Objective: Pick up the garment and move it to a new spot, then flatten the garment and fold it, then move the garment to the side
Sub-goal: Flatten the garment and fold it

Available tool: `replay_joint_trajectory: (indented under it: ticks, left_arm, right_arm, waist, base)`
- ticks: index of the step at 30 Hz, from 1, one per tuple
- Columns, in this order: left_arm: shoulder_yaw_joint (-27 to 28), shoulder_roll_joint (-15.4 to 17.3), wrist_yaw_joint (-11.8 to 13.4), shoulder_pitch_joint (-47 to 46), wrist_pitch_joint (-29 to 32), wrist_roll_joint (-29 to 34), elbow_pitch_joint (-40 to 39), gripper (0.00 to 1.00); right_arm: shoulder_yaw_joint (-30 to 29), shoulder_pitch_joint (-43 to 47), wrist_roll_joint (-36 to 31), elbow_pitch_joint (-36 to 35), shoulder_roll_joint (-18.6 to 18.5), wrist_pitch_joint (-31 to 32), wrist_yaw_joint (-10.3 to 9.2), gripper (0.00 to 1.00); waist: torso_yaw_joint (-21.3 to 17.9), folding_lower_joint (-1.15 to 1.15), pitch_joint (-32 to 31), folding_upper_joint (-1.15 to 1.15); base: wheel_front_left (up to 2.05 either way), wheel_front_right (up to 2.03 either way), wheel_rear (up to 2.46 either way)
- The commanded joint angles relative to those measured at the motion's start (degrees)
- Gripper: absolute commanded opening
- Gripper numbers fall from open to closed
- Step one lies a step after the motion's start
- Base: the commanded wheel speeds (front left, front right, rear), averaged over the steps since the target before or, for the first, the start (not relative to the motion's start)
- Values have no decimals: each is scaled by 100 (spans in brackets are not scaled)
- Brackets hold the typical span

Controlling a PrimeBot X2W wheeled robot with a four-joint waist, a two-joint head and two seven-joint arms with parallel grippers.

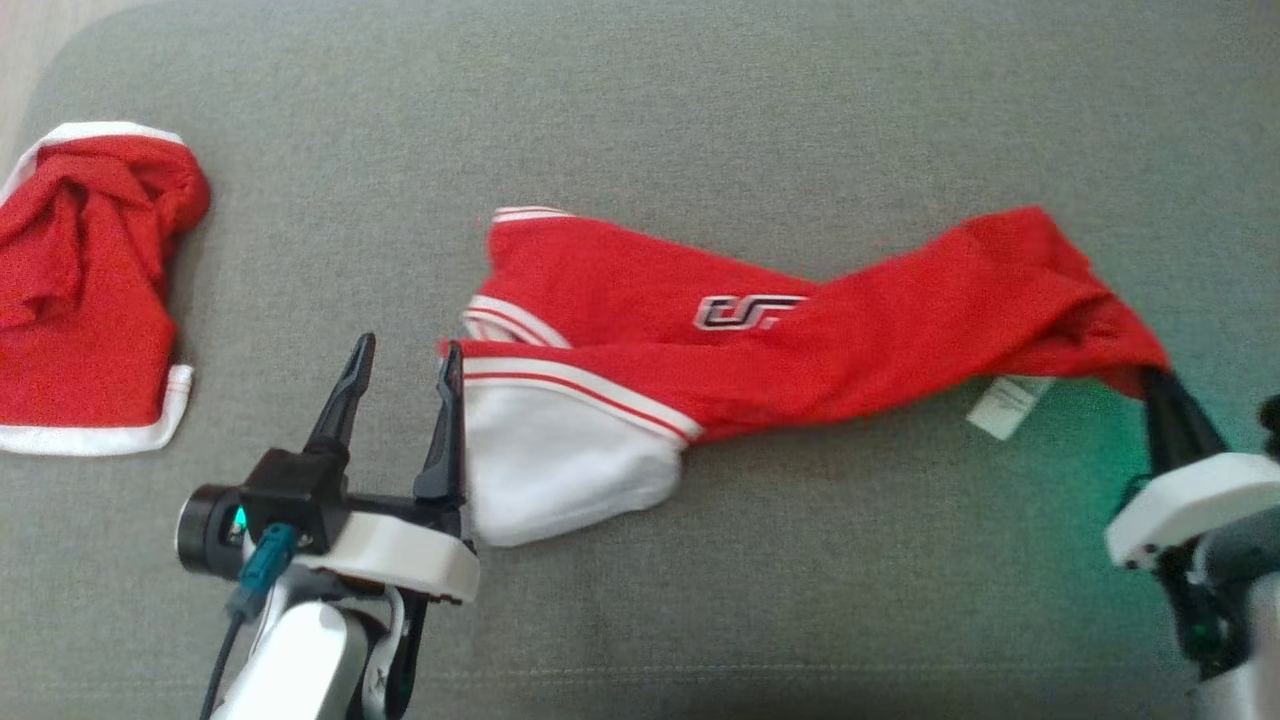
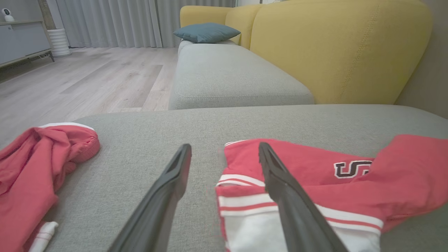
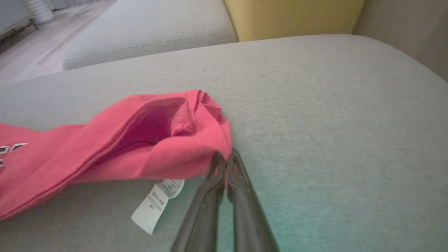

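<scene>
The garment [image 1: 800, 330] is red with white striped hems and a logo, and lies stretched left to right across the grey cushion [image 1: 640, 100]. My right gripper [image 1: 1150, 378] is shut on its right corner; in the right wrist view the fingertips [image 3: 224, 155] pinch the bunched red fabric [image 3: 105, 154]. A white label [image 3: 154, 204] hangs beside them. At the garment's left end my left gripper [image 1: 408, 347] stands open. Its right finger [image 2: 280, 182] lies over the striped hem [image 2: 315, 168], and its left finger is over bare cushion.
A second red garment [image 1: 90, 290] with white trim lies crumpled at the cushion's far left, also seen in the left wrist view [image 2: 31, 168]. Behind stand a yellow sofa back [image 2: 332, 45], another grey seat with a blue pillow [image 2: 206, 32], and a wooden floor [image 2: 87, 77].
</scene>
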Motion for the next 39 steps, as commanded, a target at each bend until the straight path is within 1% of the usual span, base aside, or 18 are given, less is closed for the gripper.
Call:
replay_joint_trajectory:
  ticks: [1,3,4,5,8,11,14,18,23,28,32,39]
  left_arm:
    - [168,53,1,-277,-62,-32,-141,100]
    - [161,49,2,-277,-60,-38,-136,100]
    - [157,48,4,-275,-59,-43,-130,100]
    - [152,46,7,-271,-57,-49,-123,100]
    - [141,50,2,-269,-53,-69,-96,100]
    - [141,60,6,-263,-54,-87,-74,100]
    - [143,71,31,-232,-56,-94,-69,100]
    - [159,100,69,-164,-47,-114,-73,100]
    - [177,113,152,-58,-40,-128,-130,100]
    - [214,149,231,62,-35,-148,-197,100]
    - [233,170,300,157,-11,-163,-259,100]
    - [253,198,374,239,5,-185,-337,100]
  right_arm:
    - [-35,-177,43,-96,-194,47,22,0]
    - [-91,-191,76,-38,-228,44,22,0]
    - [-147,-204,99,39,-263,26,22,17]
    - [-199,-206,120,147,-276,36,22,100]
    - [-245,-186,134,354,-250,-38,22,100]
    - [-343,-141,65,348,-146,-287,22,100]
    - [-303,-61,-26,119,-69,-608,22,100]
    - [-136,165,-225,-463,28,-786,22,100]
    - [198,551,-403,-1353,145,-802,22,100]
    - [527,932,-494,-1926,287,-677,22,100]
    - [690,1144,-460,-2123,385,-579,22,100]
    - [711,1196,-403,-2182,449,-542,22,100]
  waist:
    - [15,0,2,0]
    - [23,0,8,0]
    - [28,0,11,0]
    - [34,0,10,0]
    - [60,0,10,0]
    - [65,0,-5,0]
    - [49,0,-52,0]
    - [2,0,-171,0]
    - [-50,0,-330,0]
    - [-78,0,-482,0]
    - [-92,0,-540,0]
    - [-94,0,-548,0]
  base:
    - [0,0,0]
    - [0,0,0]
    - [0,0,0]
    - [0,0,0]
    - [0,0,0]
    - [0,0,0]
    - [0,0,0]
    - [0,0,0]
    - [0,0,0]
    - [0,0,0]
    - [0,0,0]
    - [0,0,0]
